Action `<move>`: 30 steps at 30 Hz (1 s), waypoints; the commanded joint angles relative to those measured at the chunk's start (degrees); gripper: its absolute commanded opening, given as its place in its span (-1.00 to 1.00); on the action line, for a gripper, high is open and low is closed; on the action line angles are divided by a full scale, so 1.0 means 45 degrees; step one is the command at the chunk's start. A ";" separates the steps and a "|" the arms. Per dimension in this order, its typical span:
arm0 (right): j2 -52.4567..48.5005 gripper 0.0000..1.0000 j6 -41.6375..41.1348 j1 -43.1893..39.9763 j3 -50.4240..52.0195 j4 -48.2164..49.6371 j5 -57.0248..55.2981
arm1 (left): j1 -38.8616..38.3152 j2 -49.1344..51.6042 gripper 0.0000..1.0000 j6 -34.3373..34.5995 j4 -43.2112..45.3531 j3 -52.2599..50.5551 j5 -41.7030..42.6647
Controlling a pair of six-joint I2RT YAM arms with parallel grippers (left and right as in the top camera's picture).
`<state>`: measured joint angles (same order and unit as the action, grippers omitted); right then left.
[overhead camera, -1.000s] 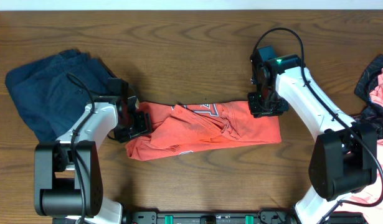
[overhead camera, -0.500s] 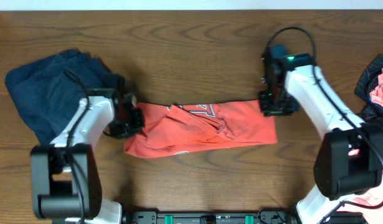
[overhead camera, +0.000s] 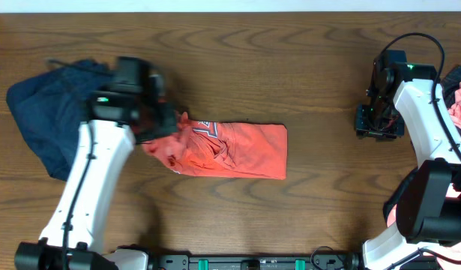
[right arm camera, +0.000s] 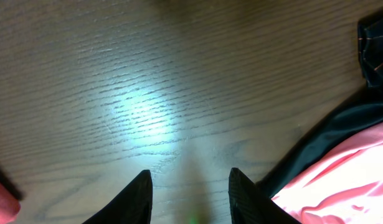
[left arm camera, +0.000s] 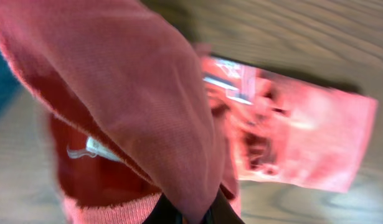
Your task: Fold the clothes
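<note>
Orange-red knit: T-shirt [overhead camera: 237, 150], one item, gathered into a long band on the tabletop [overhead camera: 290, 60], left of centre.

Handling: soft, light and limp. It has no stiffness of its own, so any unsupported part sags and creases, as the drape across the left wrist view shows. Not fragile. It will likely drag on the wood rather than slide cleanly, and its layers may shift against each other when pulled. It is best taken by pinching a corner or doubled edge through all layers, one hold at each end, to keep the band taut. A hold in the middle would probably only bunch it.

Orientation: the long axis runs left to right across the tabletop, sloping slightly toward the robot at the right. The right end lies flat and squared off, and the left end is lifted and crumpled. White lettering [overhead camera: 204, 127] faces up near the left end. Which end is collar and which hem cannot be told.

Left gripper [overhead camera: 159, 127]: clamped on the left end of the T-shirt, largely hidden by the cloth hanging from it.

Right gripper [right arm camera: 188, 199]: fingers apart with nothing between them, over bare tabletop. It is well apart from the T-shirt and near the pink piece [right arm camera: 347, 180] and black patterned piece [right arm camera: 375, 43] at the right edge.

Blue garment [overhead camera: 35, 112]: heaped at far left.
</note>
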<state>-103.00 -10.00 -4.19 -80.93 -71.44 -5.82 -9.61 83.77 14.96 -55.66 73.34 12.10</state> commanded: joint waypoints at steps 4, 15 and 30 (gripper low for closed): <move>0.0267 -0.23 0.0243 0.0029 0.0010 -0.0039 0.0267 | -0.3497 0.0593 -0.87 0.1525 0.1438 0.0233 0.0495; 0.0267 -0.23 0.0243 0.0029 0.0010 -0.0121 0.0403 | -0.7135 0.2516 -0.87 0.2730 0.4386 0.0233 0.0500; 0.0267 -0.17 0.1598 0.0029 0.0010 -0.0321 0.2390 | -0.6645 0.1472 0.07 0.1049 0.4974 0.1132 0.1350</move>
<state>-103.00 -6.31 -4.19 -80.93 -72.82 0.62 -43.53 97.45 24.36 -31.79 74.61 19.84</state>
